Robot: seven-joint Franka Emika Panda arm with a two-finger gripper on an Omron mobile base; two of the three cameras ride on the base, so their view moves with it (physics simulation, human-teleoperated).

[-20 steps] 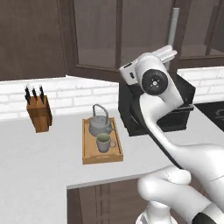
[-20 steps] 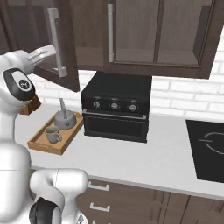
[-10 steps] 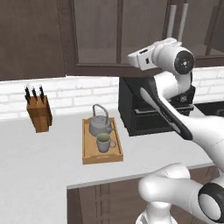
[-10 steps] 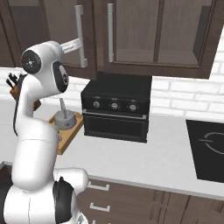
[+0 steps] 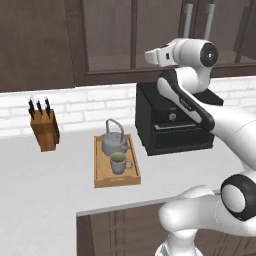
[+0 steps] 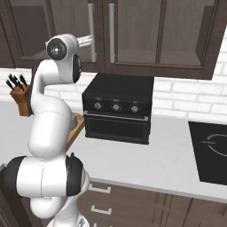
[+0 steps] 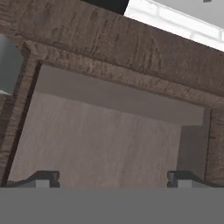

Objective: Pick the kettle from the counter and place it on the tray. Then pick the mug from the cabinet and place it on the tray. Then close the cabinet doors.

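The grey kettle point(image 5: 114, 140) and the pale green mug point(image 5: 119, 162) stand on the wooden tray point(image 5: 117, 178) on the counter point(image 5: 45, 195). Above, the dark cabinet point(image 5: 115, 40) has both glass cabinet doors point(image 6: 128, 31) flush with its front, their bar handles point(image 6: 91, 32) side by side. My gripper point(image 5: 151, 56) is up at the cabinet front, just left of the handles point(image 5: 187, 20), and holds nothing. In the hand view my gripper point(image 7: 113, 179) is open, its fingertips point(image 7: 43, 177) wide apart close to a door's frame and glass pane point(image 7: 105, 135).
A black countertop oven point(image 5: 172, 125) stands right of the tray, under my arm. A knife block point(image 5: 44, 129) is at the back left by the white brick wall. A cooktop point(image 6: 213, 146) lies at the far right. The tray's corner point(image 6: 77, 126) peeks from behind my arm.
The left cabinet door has swung from partly open to shut. My arm swept rightward with it, and the hand now sits at the cabinet front.
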